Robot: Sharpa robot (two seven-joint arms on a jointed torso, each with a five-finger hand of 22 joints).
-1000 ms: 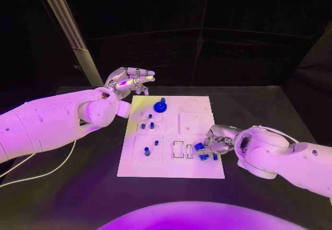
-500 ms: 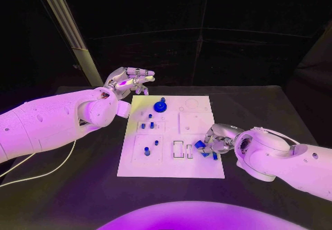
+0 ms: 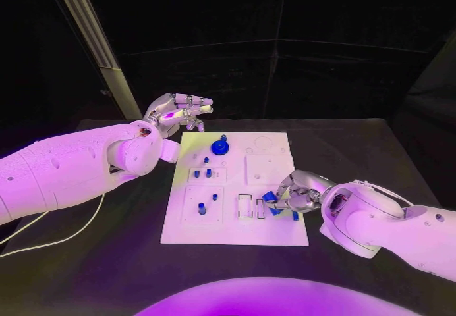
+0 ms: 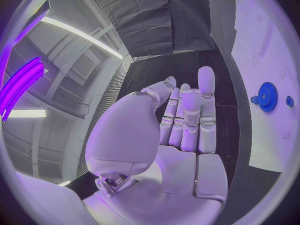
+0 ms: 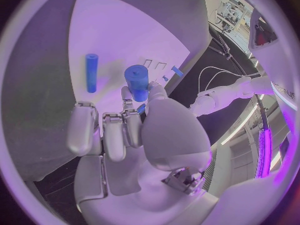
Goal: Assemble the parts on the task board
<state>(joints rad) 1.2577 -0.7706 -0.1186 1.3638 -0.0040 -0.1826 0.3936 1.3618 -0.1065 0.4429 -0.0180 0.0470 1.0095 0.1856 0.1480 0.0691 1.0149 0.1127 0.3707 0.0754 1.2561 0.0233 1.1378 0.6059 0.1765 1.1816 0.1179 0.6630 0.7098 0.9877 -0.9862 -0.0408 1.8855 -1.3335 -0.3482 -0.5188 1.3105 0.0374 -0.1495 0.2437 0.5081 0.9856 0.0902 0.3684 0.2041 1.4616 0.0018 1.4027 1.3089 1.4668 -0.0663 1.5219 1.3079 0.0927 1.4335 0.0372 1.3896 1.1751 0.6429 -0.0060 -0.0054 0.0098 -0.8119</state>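
Right wrist view: blue cylinder [image 5: 137, 81] in right hand [image 5: 134, 135].

Board [image 3: 266, 230]: white, marked with thin dark rectangular outlines near its middle. Table [image 3: 380, 145]: black. Parts: blue throughout; toothed gear [image 3: 221, 147], small pegs [image 3: 201, 208], a plain cylinder [image 5: 137, 81] and a slimmer rod [image 5: 91, 72]. Arms [image 3: 66, 168]: white with a fine speckle of small dots. Left hand [image 3: 178, 110]: white. Right hand [image 3: 296, 187]: silver. Cable [image 3: 43, 234] on table: white.
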